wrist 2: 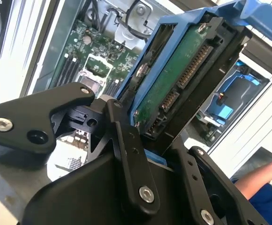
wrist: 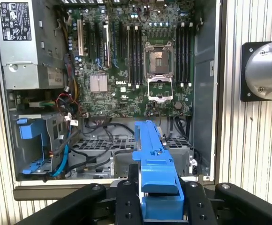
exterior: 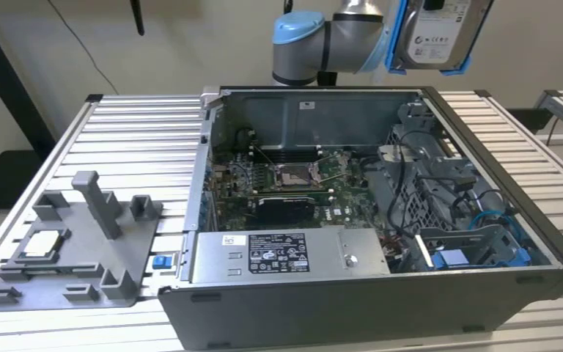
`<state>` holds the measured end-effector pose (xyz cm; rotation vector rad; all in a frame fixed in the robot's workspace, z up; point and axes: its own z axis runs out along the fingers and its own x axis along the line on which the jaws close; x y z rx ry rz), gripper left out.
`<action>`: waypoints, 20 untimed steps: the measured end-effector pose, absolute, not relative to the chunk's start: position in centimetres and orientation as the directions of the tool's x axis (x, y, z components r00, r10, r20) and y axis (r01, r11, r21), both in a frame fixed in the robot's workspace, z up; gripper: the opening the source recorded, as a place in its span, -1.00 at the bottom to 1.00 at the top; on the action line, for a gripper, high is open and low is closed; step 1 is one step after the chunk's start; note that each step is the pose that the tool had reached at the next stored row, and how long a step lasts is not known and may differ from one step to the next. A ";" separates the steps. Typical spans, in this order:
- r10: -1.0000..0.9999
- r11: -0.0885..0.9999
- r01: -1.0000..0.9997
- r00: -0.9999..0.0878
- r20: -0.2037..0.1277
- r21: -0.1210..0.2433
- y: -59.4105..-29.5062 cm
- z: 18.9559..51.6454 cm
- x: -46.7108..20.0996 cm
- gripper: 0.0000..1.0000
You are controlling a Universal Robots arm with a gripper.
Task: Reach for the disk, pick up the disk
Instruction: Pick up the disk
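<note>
The gripper [wrist: 157, 206] is clamped on the disk [exterior: 436, 33], held high at the top right of the exterior view, above the open case [exterior: 380, 220]. Judged from this, keep the squeeze steady and centred on the blue caddy [wrist: 155, 159], so it cannot tilt.

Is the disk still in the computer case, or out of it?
Out. In the exterior view the disk hangs above the open case; in the first wrist view the gripper is shut on its blue caddy.
</note>
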<state>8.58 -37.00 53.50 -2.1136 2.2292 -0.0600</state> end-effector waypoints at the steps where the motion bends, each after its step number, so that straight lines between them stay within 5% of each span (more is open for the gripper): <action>1: -0.998 0.054 -0.996 -0.052 -0.023 -0.076 -37.0 53.5 8.6 -1.00; 20: -0.998 0.054 -0.996 -0.052 -0.023 -0.076 -39.3 53.4 8.6 -1.00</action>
